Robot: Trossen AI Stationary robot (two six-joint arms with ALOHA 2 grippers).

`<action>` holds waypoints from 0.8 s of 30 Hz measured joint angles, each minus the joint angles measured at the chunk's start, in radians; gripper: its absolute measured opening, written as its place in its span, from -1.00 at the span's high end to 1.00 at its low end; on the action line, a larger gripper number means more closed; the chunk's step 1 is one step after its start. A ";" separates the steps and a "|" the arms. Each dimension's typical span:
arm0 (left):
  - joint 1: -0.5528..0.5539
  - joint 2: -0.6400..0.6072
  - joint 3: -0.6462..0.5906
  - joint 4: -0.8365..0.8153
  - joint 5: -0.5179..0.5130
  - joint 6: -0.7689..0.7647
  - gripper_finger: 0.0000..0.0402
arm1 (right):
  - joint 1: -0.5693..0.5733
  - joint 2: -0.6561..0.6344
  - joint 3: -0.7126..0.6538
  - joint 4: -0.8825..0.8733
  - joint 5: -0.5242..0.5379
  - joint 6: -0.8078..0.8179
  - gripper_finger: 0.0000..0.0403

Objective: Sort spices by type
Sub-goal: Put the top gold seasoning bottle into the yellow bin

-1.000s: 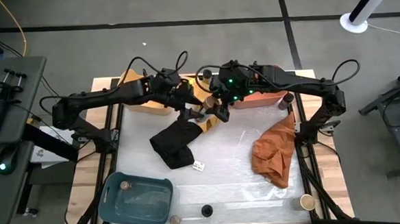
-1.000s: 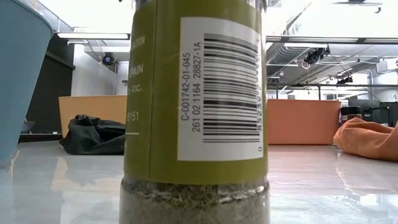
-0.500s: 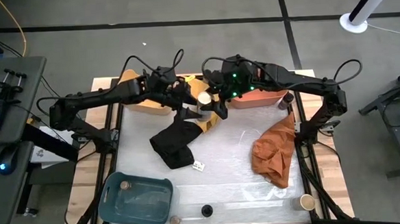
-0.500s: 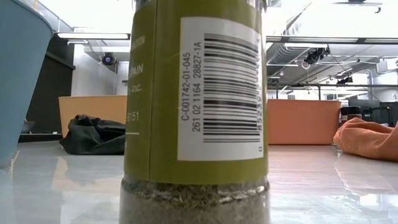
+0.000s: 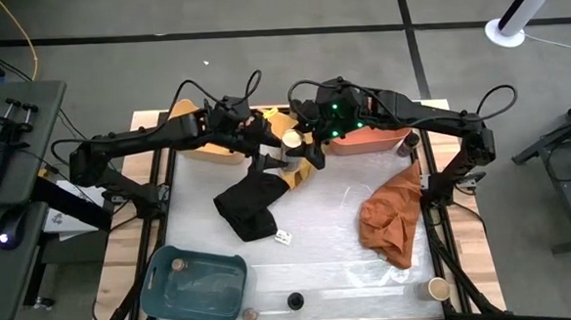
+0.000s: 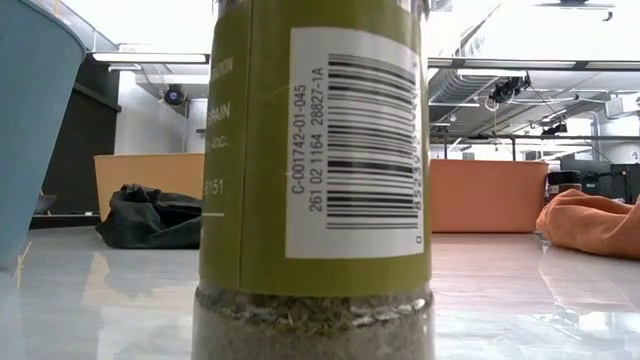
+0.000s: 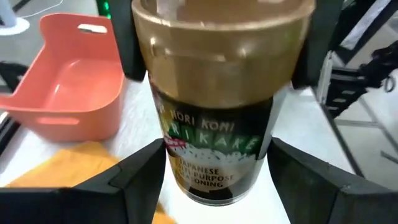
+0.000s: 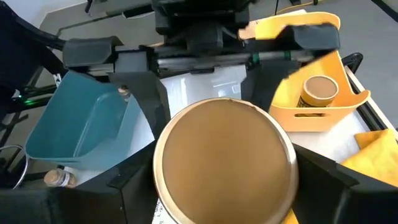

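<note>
Green-labelled spice jar (image 6: pixel 315 180), lid cropped

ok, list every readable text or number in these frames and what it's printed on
"C-001742-01-045" and "261 02 1164 28827-1A": barcode sticker on the green-labelled spice jar, low view.
"151", "inc.": same jar's label edge, cut off.
"KORI KOMI", "…RIKAKE", "JAPANESE …-PURPOSE …ONING": dark label of the tan-lidded jar, held by both the left gripper and the right gripper.
Print on the jar in the yellow bin: too small to read.
</note>
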 joint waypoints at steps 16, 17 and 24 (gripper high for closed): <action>0.078 -0.083 -0.002 -0.208 -0.119 -0.002 -0.29 | 0.000 -0.015 0.000 -0.005 0.012 -0.011 -0.37; 0.083 -0.083 -0.002 -0.207 -0.110 -0.002 -0.30 | 0.000 -0.015 0.000 -0.006 0.015 -0.011 -0.37; 0.088 -0.079 -0.002 -0.194 -0.008 0.018 -0.56 | 0.000 -0.015 0.000 -0.008 0.015 -0.011 -0.37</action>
